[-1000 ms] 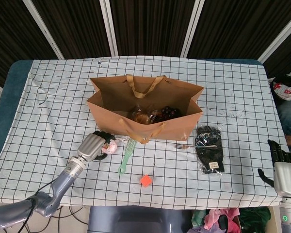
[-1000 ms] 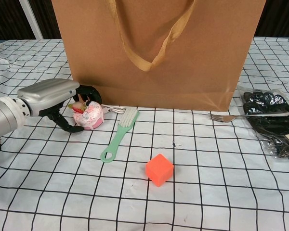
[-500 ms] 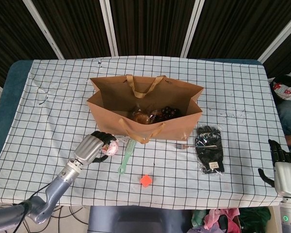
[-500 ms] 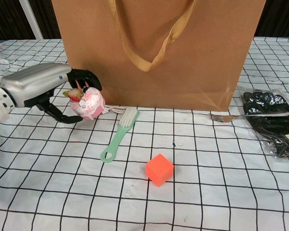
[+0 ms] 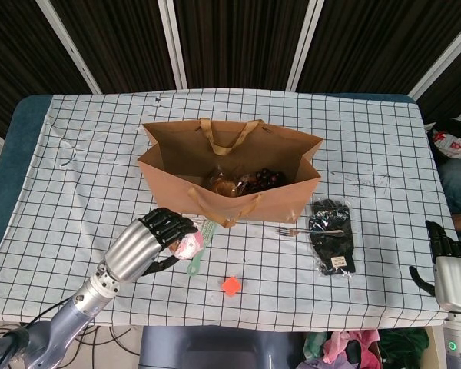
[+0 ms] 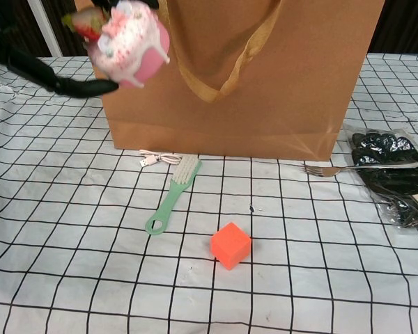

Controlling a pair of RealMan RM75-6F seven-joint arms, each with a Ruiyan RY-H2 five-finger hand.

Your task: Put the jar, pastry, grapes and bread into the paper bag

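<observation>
My left hand (image 5: 147,240) holds the pink frosted pastry (image 5: 188,246) (image 6: 129,43) in the air, in front of the brown paper bag (image 5: 238,201). In the chest view the pastry is at the top left, before the bag's front wall (image 6: 279,76), with black fingers (image 6: 63,83) beneath it. The bag stands open at the table's middle. Inside it lie a bread roll (image 5: 223,185) and dark grapes (image 5: 269,178). I cannot make out the jar. My right hand (image 5: 446,261) is raised above the table's right edge, holding nothing, fingers apart.
A green brush (image 6: 171,195) and a white cable (image 6: 157,158) lie before the bag. An orange cube (image 6: 230,245) sits nearer the front edge. A fork (image 6: 355,168) and a packet of black gloves (image 6: 397,174) lie right of the bag.
My left hand has lifted the pastry off the table and carried it up and toward me. The right hand has not moved.
</observation>
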